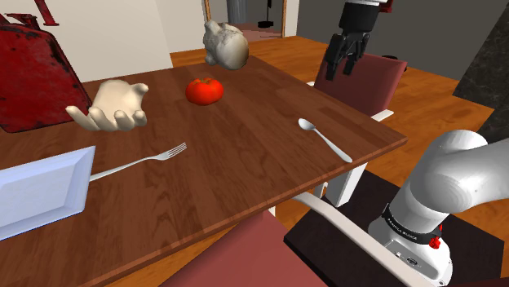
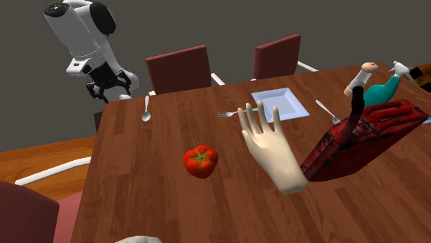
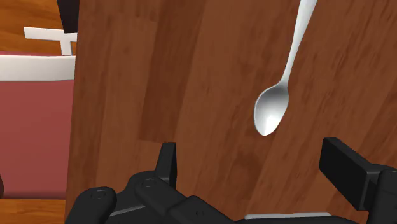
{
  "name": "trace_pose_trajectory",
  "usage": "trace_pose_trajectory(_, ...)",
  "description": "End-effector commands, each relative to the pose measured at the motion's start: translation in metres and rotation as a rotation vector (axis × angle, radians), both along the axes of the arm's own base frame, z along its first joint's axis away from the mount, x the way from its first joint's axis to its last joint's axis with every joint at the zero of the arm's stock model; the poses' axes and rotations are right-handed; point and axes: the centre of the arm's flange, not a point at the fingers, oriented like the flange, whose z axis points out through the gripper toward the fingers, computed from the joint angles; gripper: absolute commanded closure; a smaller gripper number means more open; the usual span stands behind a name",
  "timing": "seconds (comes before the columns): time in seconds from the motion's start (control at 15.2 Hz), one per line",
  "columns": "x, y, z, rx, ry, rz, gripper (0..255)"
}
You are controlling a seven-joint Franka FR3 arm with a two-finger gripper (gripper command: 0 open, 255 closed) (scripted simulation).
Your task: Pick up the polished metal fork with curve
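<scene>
The wooden table (image 1: 245,163) carries a red canister (image 1: 33,77), a white square plate (image 1: 41,192), a pale model hand (image 1: 114,106), a tomato (image 1: 204,90) and a spoon (image 1: 324,139). In the shoulder view the tool (image 1: 343,69) hangs above the table's edge with the spoon at its 6 o'clock, and its two fingers are released, standing apart with nothing between them. The fork (image 1: 139,161) lies flat on the table with its handle end at the plate's rim, well apart from the tool, at 8 o'clock of it.
</scene>
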Motion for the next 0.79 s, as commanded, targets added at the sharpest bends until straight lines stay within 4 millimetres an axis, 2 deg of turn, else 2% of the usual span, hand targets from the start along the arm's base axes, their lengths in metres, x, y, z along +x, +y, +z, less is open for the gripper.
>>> trace_pose_trajectory(0.0,0.000,0.000,0.000,0.000,0.000,0.000,0)
trace_pose_trajectory(0.73,0.110,0.103,-0.017,-0.046,0.006,0.294,0)
